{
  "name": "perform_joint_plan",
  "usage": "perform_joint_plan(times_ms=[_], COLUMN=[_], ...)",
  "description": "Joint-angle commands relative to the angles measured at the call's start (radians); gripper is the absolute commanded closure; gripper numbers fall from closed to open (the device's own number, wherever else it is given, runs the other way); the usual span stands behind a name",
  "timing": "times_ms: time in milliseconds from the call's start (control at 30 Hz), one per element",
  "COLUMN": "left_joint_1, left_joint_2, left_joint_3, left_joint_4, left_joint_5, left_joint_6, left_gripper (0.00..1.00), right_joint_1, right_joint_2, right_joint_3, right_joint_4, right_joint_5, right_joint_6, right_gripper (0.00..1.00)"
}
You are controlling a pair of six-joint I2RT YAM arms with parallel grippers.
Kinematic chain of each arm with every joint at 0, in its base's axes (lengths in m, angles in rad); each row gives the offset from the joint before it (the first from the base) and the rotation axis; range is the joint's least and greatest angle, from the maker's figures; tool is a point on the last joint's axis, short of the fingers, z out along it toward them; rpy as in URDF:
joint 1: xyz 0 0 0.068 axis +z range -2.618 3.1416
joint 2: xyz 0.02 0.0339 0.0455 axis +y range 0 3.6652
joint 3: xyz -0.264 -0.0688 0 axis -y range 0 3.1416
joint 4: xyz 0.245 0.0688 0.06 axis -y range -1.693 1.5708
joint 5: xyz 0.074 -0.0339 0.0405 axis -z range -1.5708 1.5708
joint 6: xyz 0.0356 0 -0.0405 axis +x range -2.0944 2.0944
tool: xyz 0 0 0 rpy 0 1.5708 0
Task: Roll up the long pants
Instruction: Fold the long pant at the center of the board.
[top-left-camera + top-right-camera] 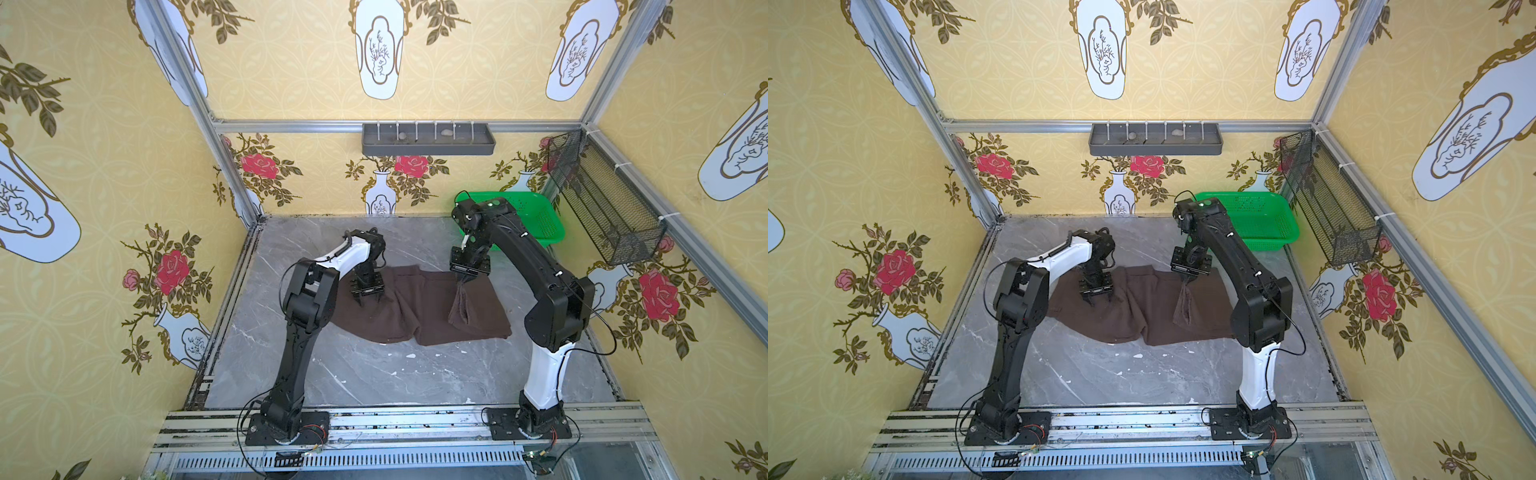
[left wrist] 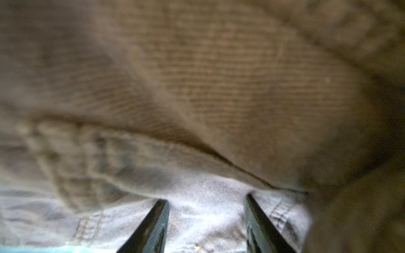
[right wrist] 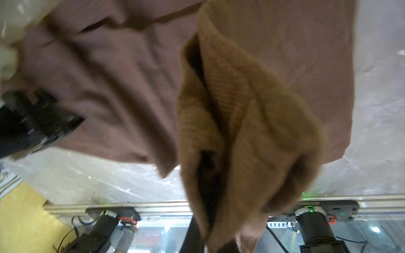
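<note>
I see soft, ribbed long pants [image 1: 415,309] rumpled; right end effector [image 1: 464,277] pinches a fold at 3 o'clock, left end effector [image 1: 368,296] half-open on cloth.

long pants [image 1: 419,307]: matte ribbed cloth; tabletop [image 1: 374,374]: smooth grey marble-look.

long pants [image 2: 197,87] blurred in left wrist view, their nine o'clock end behind left arm [image 1: 309,291], right gripper [image 1: 464,279] tips buried in pants
</note>
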Motion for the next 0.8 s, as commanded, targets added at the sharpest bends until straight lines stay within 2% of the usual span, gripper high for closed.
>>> perform_joint_plan(times_ms=[0, 100, 200, 400, 567, 767], left_joint_1=[-0.037, -0.041, -0.019, 0.096, 0.189, 0.252], left_joint_2=[0.056, 0.068, 0.05, -0.099, -0.199, -0.242], left_joint_3=[0.103, 0.159, 0.141, -0.103, -0.27, -0.352], left_joint_4=[0.091, 0.047, 0.004, 0.043, 0.065, 0.061], left_joint_5=[0.107, 0.089, 0.032, -0.035, -0.098, -0.17], left_joint_6=[-0.033, -0.019, 0.017, 0.075, 0.122, 0.166], left_gripper=[0.45, 0.45, 0.45, 0.45, 0.45, 0.45], right_joint_1=[0.023, 0.04, 0.047, 0.009, -0.158, -0.409], right_joint_2=[0.006, 0.011, 0.016, -0.007, -0.052, -0.069], right_joint_3=[0.027, 0.06, 0.09, 0.148, 0.133, 0.21], right_joint_4=[0.033, 0.042, 0.044, 0.011, -0.026, -0.099], right_joint_5=[-0.084, -0.124, -0.146, -0.088, -0.027, 0.019], right_joint_6=[0.051, 0.062, 0.068, 0.076, 0.02, -0.133], right_gripper=[1.0, 1.0, 1.0, 1.0, 1.0, 1.0])
